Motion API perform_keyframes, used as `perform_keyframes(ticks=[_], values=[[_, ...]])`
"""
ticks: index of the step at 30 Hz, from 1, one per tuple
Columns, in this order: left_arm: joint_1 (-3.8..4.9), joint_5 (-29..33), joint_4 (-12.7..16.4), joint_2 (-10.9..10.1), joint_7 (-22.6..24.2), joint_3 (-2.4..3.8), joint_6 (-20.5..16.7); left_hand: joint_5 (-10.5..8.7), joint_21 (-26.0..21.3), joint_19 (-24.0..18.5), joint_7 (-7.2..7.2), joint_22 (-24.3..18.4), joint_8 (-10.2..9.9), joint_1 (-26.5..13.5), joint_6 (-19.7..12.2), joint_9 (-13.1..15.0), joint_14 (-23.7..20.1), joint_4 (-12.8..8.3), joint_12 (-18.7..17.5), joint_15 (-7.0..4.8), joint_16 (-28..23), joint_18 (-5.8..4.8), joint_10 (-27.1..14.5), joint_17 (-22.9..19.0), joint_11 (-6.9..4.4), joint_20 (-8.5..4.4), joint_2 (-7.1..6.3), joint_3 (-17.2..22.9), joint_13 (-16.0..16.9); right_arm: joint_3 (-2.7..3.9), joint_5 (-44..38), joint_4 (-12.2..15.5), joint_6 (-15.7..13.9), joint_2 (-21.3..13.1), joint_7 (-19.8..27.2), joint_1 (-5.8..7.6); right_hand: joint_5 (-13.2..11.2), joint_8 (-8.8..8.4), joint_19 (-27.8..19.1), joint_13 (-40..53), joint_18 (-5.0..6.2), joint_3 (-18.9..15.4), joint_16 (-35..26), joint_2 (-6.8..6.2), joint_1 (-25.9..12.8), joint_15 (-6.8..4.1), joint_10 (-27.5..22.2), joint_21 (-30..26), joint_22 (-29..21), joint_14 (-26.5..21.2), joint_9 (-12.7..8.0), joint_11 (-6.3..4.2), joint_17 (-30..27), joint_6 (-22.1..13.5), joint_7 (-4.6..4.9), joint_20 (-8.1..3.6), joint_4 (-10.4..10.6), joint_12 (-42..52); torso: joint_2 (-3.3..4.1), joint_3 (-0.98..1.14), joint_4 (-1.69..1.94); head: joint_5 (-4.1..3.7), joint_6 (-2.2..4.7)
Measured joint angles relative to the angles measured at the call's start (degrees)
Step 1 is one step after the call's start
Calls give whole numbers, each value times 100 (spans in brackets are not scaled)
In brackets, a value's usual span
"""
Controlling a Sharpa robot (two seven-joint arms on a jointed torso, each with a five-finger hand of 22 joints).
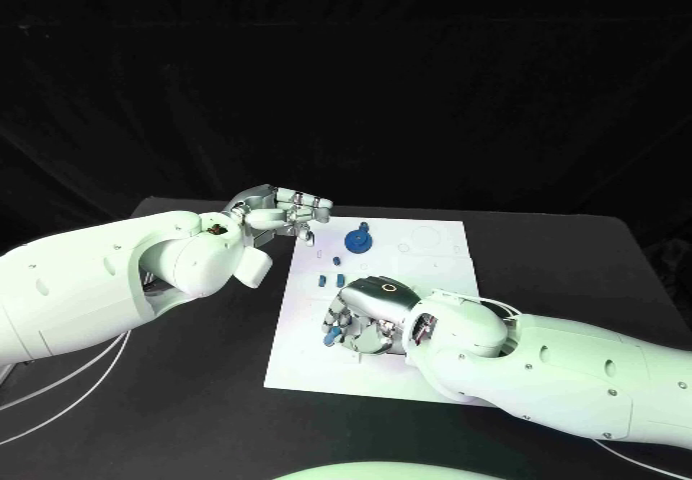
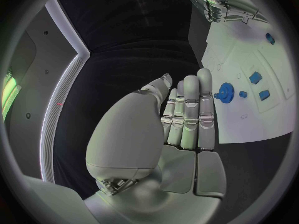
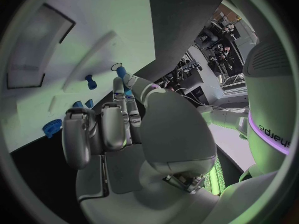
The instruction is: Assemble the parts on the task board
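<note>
While several blue parts [image 1: 340,264] lie loose on the white board [image 1: 433,255], assembly looks barely begun; the right robot hand [image 1: 364,318] pinches one part above it, the left robot hand [image 1: 283,209] hovers empty at the board's far corner, fingers together

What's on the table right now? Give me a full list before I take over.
task board: one, white, middle of the table.
gear: one, blue, on the board's far part, near the left hand.
small parts: several, blue, on the board between the gear and the right hand; exact count unclear.
held part: one, blue, pinched at the right hand's fingertips, over the board.
table: one, black, under the board.
left hand: one, silver, at the board's far left corner, fingers together, holding nothing.
right hand: one, silver, over the board's near left part, pinching the held part.
</note>
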Motion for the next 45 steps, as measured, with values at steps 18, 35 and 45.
perform_keyframes(ticks=[18, 35, 45], values=[[-18, 4, -24, 42, 0, -1, 18, 0, 0, 0, 0, 0, 0, 0, 0, 0, 0, 0, 0, 0, 0, 0, 0, 1, 0, 0, 0, 0, 4, -4, -198, -168, 99, 90, -58, -42, 14, 0, 0, -11, 0, -7, 0, -23, -22, 0, 0, 0, -1, 0, 1, 1, 8, -33, 3, 0, -7, 0, -5, -6, -1, -35, 5], [-19, 6, -28, 41, -2, -3, 20, 0, -21, 0, 0, -7, 0, 0, 0, 0, 0, 0, 32, 0, -22, 0, -15, 1, 15, 0, 0, 0, 3, -31, -300, -206, 217, 175, -146, -47, 191, -297, 0, -10, 0, -230, 0, -83, -306, 63, -276, -80, -2, -1, 56, 113, -27, -618, 186, 44, 106, -201, -7, -8, -1, -60, 26], [-19, 7, -26, 34, -4, -4, 22, 0, -21, 0, 0, -7, 0, 0, 0, 0, 0, 0, 32, 0, -22, 0, -14, 1, 15, 0, 0, 0, 3, -39, -287, -216, 236, 162, -177, -54, 191, -305, 0, 18, 0, -307, -34, -166, -358, 63, -295, -161, -3, -1, -138, 93, -89, -1210, 150, 44, 152, -223, -7, -8, -1, -66, 43]])
